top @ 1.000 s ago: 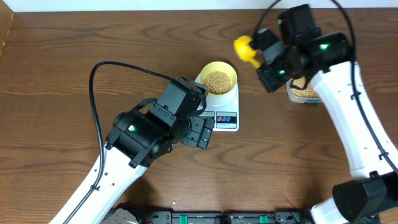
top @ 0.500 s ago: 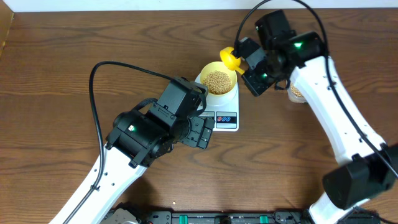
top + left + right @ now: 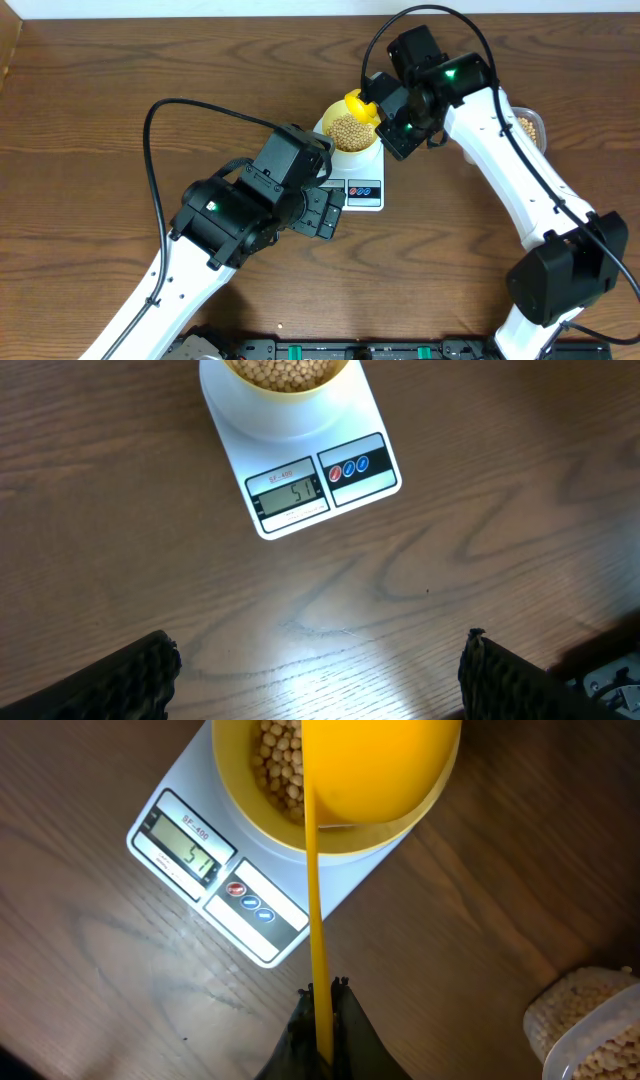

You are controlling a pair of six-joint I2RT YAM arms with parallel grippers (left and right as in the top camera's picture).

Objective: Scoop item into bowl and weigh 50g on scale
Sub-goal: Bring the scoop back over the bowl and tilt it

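The white scale (image 3: 362,188) stands mid-table with the pale-yellow bowl (image 3: 352,110) on it, holding tan beans (image 3: 350,130). In the left wrist view the scale's display (image 3: 288,493) reads about 51; the scale also shows in the right wrist view (image 3: 185,845). My right gripper (image 3: 322,995) is shut on the handle of the bright yellow scoop (image 3: 380,765), whose head hangs over the bowl (image 3: 235,775), hiding part of the beans (image 3: 280,765). My left gripper (image 3: 318,670) is open and empty above bare wood, in front of the scale.
A clear tub of beans (image 3: 530,126) stands at the right, partly hidden by my right arm; its corner shows in the right wrist view (image 3: 590,1025). My left arm (image 3: 235,215) lies left and in front of the scale.
My right gripper has carried the yellow scoop leftward from near the tub until its head is over the bowl. The left arm has not moved.
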